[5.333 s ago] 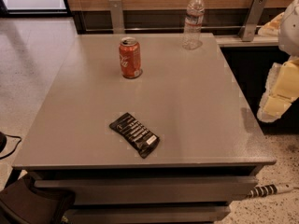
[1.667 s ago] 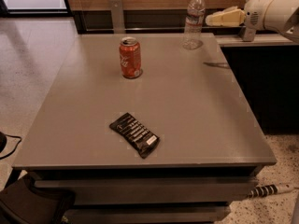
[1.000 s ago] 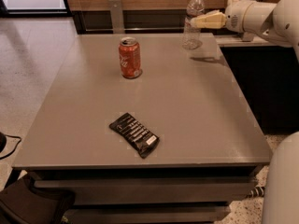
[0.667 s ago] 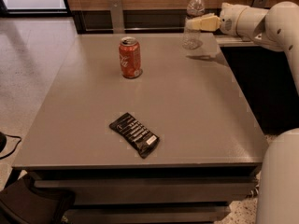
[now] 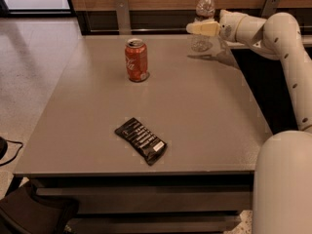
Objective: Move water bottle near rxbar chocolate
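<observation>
The water bottle, clear with a white cap, stands at the table's far edge, right of centre. My gripper reaches in from the right and lies across the bottle's middle, hiding its label band. I cannot tell whether it touches the bottle. The rxbar chocolate, a flat black wrapper with white lettering, lies near the table's front edge, far from the bottle and the gripper.
An orange soda can stands upright on the grey table, left of the bottle. My white arm runs down the right side. Metal posts and a dark wall strip stand behind the table. A dark bag lies at the lower left.
My arm has swung in from the right and moved left along the far edge. The gripper has gone from right of the bottle to across its middle. Bottle, can and bar have not moved.
</observation>
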Controlling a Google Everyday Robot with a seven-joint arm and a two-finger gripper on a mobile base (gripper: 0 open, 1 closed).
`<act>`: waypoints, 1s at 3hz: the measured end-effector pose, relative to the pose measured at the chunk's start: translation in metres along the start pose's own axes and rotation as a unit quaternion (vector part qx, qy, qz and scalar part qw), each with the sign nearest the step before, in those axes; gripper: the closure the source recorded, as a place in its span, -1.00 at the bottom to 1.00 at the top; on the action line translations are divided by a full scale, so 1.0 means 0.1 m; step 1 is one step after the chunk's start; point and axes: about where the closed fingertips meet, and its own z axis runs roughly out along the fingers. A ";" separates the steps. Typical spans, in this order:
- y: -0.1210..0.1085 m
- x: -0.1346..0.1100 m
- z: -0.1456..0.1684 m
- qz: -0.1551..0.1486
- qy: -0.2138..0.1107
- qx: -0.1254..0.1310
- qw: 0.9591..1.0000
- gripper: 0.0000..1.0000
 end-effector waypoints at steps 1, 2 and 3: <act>0.02 0.00 0.01 -0.001 0.002 0.000 1.000 -0.46; 0.04 0.01 0.04 0.000 0.002 -0.003 1.000 -0.03; 0.06 0.02 0.07 0.001 0.003 -0.005 1.000 0.43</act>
